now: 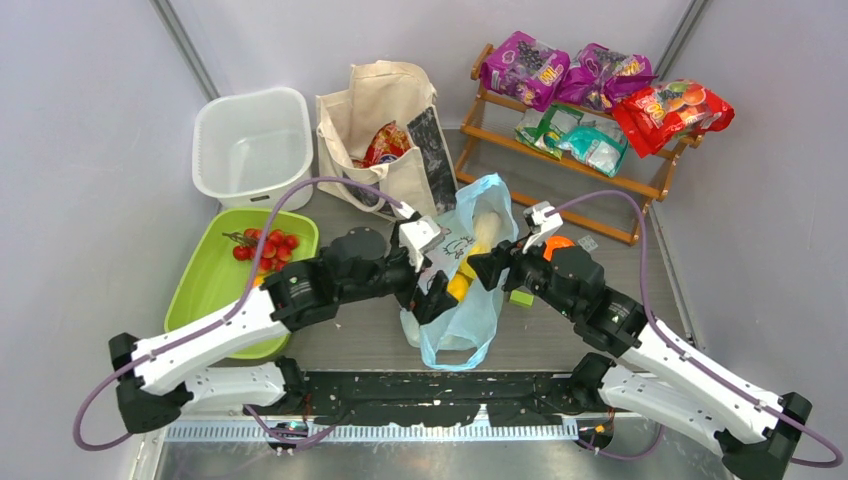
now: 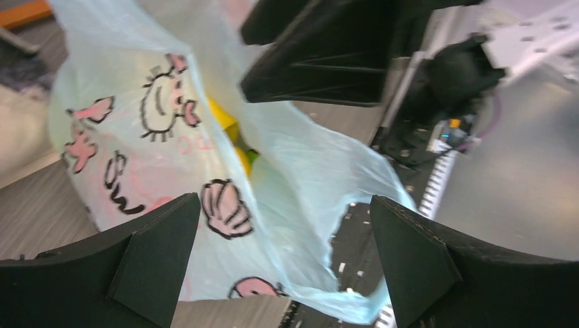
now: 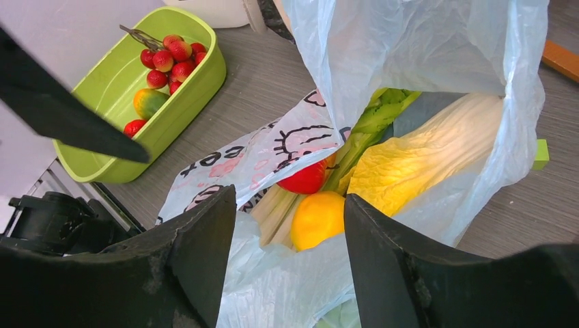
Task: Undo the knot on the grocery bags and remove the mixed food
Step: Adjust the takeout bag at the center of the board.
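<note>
The light-blue plastic bag (image 1: 470,300) lies mid-table with its mouth open; no knot shows. Inside it I see green-white stalks (image 3: 365,130), a pale yellow leafy vegetable (image 3: 423,157), a yellow fruit (image 3: 317,219) and a red fruit (image 3: 305,179). My left gripper (image 2: 285,201) stands wide open at the bag's left side, cartoon-printed film (image 2: 136,130) ahead of its fingers. My right gripper (image 3: 290,198) is open at the mouth, loose film lying between its fingers. The cream canvas tote (image 1: 385,110) stands behind with a red-orange packet (image 1: 386,145) inside.
A green tray (image 1: 205,290) at left holds red cherry tomatoes (image 1: 265,245). A white tub (image 1: 250,145) stands behind it. At back right a wooden rack (image 1: 560,160) carries purple, teal and red packets. A small green block (image 1: 521,297) lies by the right arm.
</note>
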